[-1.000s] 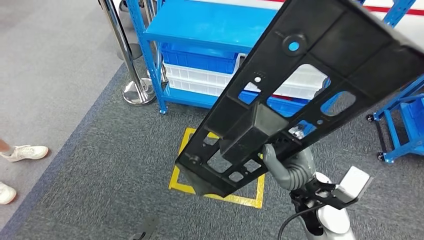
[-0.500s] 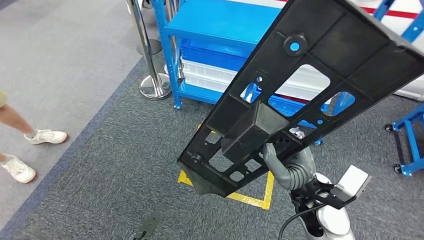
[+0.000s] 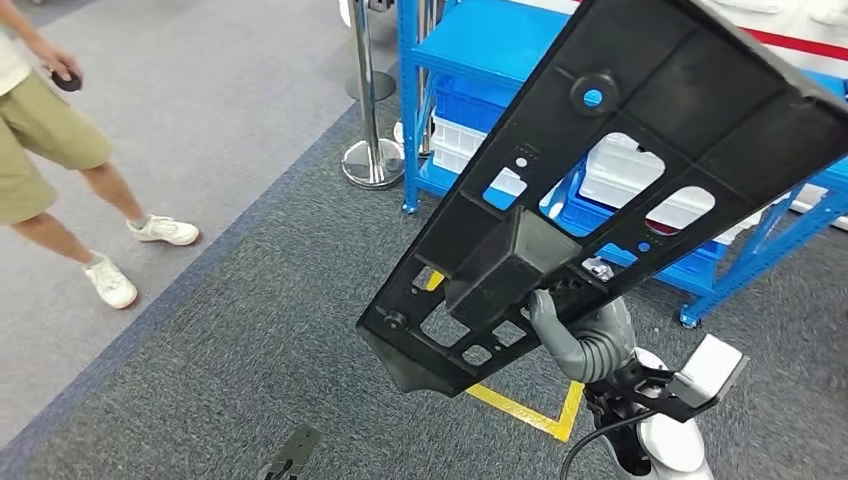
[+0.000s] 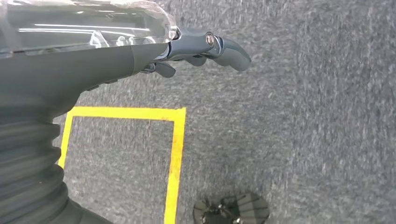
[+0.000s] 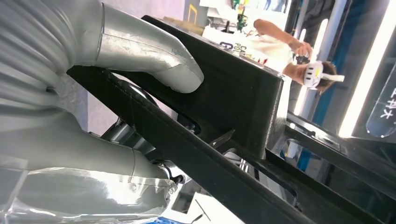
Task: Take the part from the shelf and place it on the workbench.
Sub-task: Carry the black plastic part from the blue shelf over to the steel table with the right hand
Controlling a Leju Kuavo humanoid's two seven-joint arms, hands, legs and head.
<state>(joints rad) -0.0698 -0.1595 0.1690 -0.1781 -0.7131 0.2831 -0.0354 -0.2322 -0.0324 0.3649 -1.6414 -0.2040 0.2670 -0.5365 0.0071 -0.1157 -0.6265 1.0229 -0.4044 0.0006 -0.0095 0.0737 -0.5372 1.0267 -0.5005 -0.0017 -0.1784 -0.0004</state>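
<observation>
The part [image 3: 640, 150] is a long black plastic panel with several cut-outs and a boxy block near its lower end. It is held up at a slant in front of me in the head view. My right hand [image 3: 580, 335] grips it from below at that block; in the right wrist view the grey thumb [image 5: 154, 60] presses on the part [image 5: 233, 98]. My left hand [image 4: 201, 46] hangs over the grey carpet, fingers loosely apart, holding nothing.
A blue shelf [image 3: 480, 40] with blue and white bins [image 3: 625, 175] stands ahead on the right. A chrome stanchion [image 3: 372, 160] stands beside it. A person [image 3: 50, 130] in khaki shorts stands at the left. Yellow floor tape [image 3: 530, 415] marks a square below the part.
The camera has turned left: shelf, stanchion and yellow square have slid right in the picture, and the person has come further in at the left. The part stays in my right hand.
</observation>
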